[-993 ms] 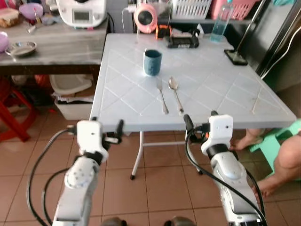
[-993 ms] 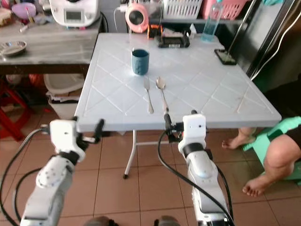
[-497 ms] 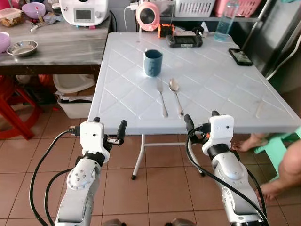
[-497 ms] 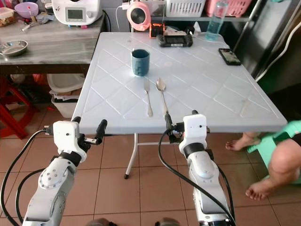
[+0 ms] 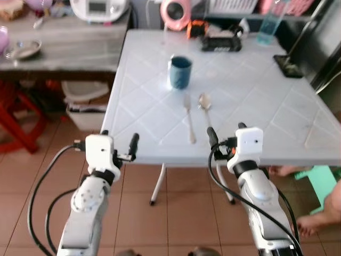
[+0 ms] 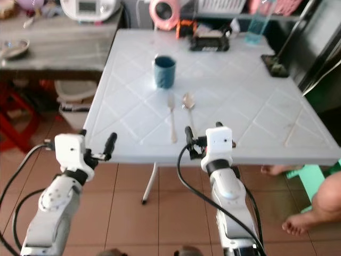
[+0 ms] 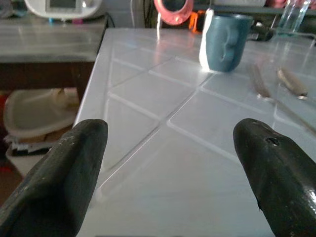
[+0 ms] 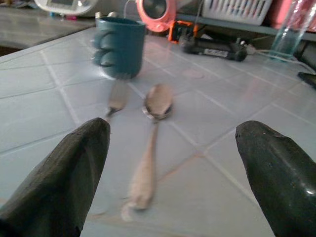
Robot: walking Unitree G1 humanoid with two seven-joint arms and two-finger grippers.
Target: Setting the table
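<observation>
A white plastic table (image 5: 256, 101) stands before me. On it a blue mug (image 5: 180, 71) sits near the middle, with a fork (image 5: 188, 117) and a spoon (image 5: 205, 108) lying side by side in front of it. My left gripper (image 5: 118, 144) hovers open at the table's near edge, left of the cutlery. My right gripper (image 5: 225, 137) is open too, right at the near edge by the spoon's handle. The right wrist view looks over the spoon (image 8: 150, 143) and fork (image 8: 116, 97) toward the mug (image 8: 118, 45). Across the left wrist view the mug (image 7: 224, 40) stands far off.
A pink fan (image 5: 176, 9), a black device (image 5: 221, 41), a clear bottle (image 5: 266, 24) and a phone (image 5: 289, 65) sit along the table's back and right. A grey counter (image 5: 64, 50) with a steel bowl (image 5: 22, 49) stands left. A person's foot (image 5: 311, 226) and a green stool (image 5: 314, 181) are right.
The whole picture has shifted and blurred, so the camera has moved; the table now sits a little closer and more to the right. Both grippers stay open at the near edge.
</observation>
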